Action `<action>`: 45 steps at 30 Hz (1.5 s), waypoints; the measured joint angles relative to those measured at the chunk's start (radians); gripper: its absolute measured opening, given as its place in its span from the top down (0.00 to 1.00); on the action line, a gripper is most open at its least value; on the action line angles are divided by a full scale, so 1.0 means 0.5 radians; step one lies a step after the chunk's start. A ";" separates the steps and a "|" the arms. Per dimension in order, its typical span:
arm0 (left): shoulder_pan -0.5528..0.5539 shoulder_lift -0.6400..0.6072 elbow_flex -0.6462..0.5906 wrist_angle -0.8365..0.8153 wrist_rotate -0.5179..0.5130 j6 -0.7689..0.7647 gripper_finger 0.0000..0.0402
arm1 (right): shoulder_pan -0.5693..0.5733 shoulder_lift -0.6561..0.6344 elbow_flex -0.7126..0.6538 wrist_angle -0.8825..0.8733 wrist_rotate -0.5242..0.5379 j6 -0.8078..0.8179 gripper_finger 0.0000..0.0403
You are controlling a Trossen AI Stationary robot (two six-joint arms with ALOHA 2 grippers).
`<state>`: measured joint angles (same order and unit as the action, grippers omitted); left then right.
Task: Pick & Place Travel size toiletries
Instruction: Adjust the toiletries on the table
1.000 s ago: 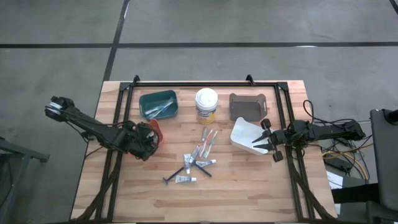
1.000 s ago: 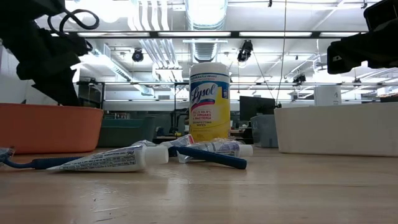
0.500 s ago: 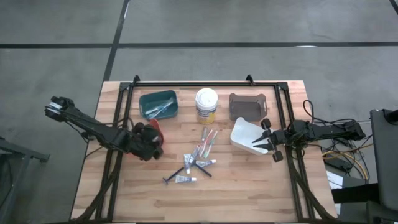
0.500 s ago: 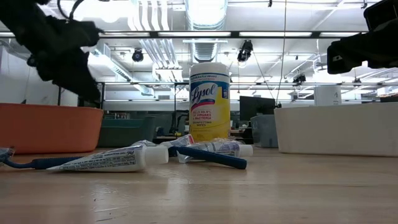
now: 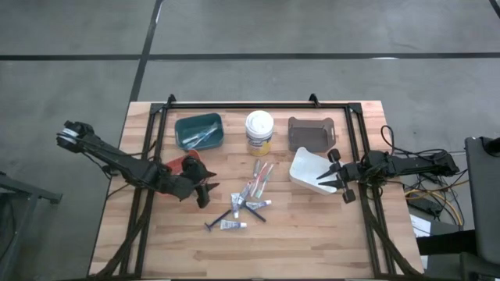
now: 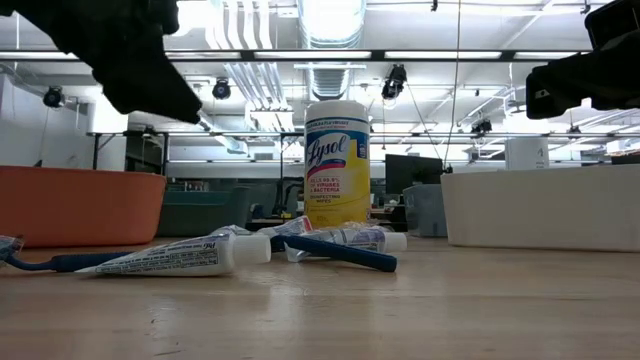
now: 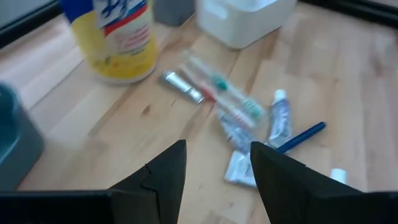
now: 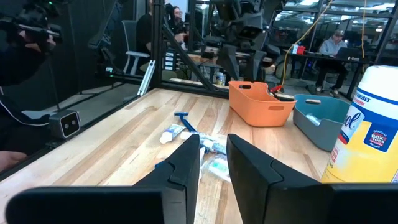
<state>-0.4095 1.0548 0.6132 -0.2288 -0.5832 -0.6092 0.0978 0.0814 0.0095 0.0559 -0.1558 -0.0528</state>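
Toothpaste tube (image 6: 175,257): nearest in the low view, lying flat on the wooden table (image 5: 312,242), cap toward the middle.
Blue razor (image 6: 335,252): lies just behind that tube, handle slanting across the pile.
Toiletries pile (image 5: 246,201): loose cluster at the table's centre; small tubes, dark-handled razors and pastel toothbrushes (image 5: 261,176) fanned toward the wipes tub.
Left gripper (image 5: 205,191): hovers above the table between the orange bin and the pile; fingers (image 7: 163,174) spread apart with nothing between them, the pile showing just beyond them in the left wrist view.
Right gripper (image 5: 337,178): waits at the right edge beside the white bin; fingers (image 8: 186,163) stand close together with a narrow gap, holding nothing.
Orange bin (image 5: 187,164): at the left, partly under the left arm.
White bin (image 5: 311,169): at the right, near the pile.
Teal bin (image 5: 199,130): far left of the back row, with a few items inside.
Lysol wipes tub (image 5: 259,133): upright at the back centre, yellow label.
Brown bin (image 5: 310,133): far right of the back row.
People: seated in the room beyond the table, seen in the right wrist view.
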 joint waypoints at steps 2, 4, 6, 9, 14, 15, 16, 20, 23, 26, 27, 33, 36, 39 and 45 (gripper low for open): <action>0.000 0.020 0.000 0.069 0.009 0.050 0.54 | 0.000 0.000 0.000 0.000 0.000 0.000 0.83; 0.000 0.055 0.000 0.145 0.037 0.093 0.54 | 0.000 0.000 0.000 0.000 0.000 0.001 0.83; 0.001 0.107 0.001 0.228 0.075 0.137 0.54 | 0.000 -0.001 0.000 0.000 0.001 0.000 0.83; 0.000 0.211 0.001 0.347 0.164 0.212 0.54 | 0.000 -0.001 0.000 0.000 0.001 0.001 0.82; 0.000 0.447 0.053 0.389 0.195 0.254 0.54 | 0.000 -0.001 0.000 -0.001 0.001 0.000 0.80; 0.000 0.502 0.069 0.389 0.195 0.255 0.54 | 0.000 -0.001 0.000 -0.001 0.000 0.000 0.80; 0.000 0.559 0.089 0.383 0.194 0.256 0.54 | 0.000 0.000 0.000 0.000 0.001 0.000 0.80; 0.001 0.790 0.230 0.269 0.198 0.340 0.54 | 0.000 0.000 0.000 0.000 0.001 0.000 0.79; 0.001 0.929 0.416 -0.102 0.256 0.362 0.54 | -0.001 0.000 0.000 -0.001 0.000 0.000 0.79; 0.001 1.042 0.646 -0.587 0.394 0.287 0.54 | 0.000 0.000 0.000 0.000 0.000 0.001 0.81; 0.001 1.072 0.719 -0.720 0.458 0.263 0.54 | -0.001 0.000 0.000 0.000 0.001 0.001 0.81; -0.042 1.216 0.944 -1.033 0.893 0.320 0.55 | 0.000 0.000 0.000 0.000 0.000 0.000 0.83; -0.079 1.260 0.949 -1.048 1.167 0.327 0.57 | 0.000 0.000 0.000 0.000 0.000 0.000 0.83; -0.124 1.310 0.945 -1.087 1.301 0.267 0.61 | -0.001 0.000 0.000 -0.001 0.000 0.000 0.82; -0.154 1.409 0.934 -1.106 1.317 0.232 0.69 | -0.001 0.000 0.000 0.000 0.000 0.000 0.80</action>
<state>-0.4866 1.7592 1.0801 -0.7817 0.0751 -0.4932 0.0976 0.0814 0.0093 0.0559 -0.1557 -0.0528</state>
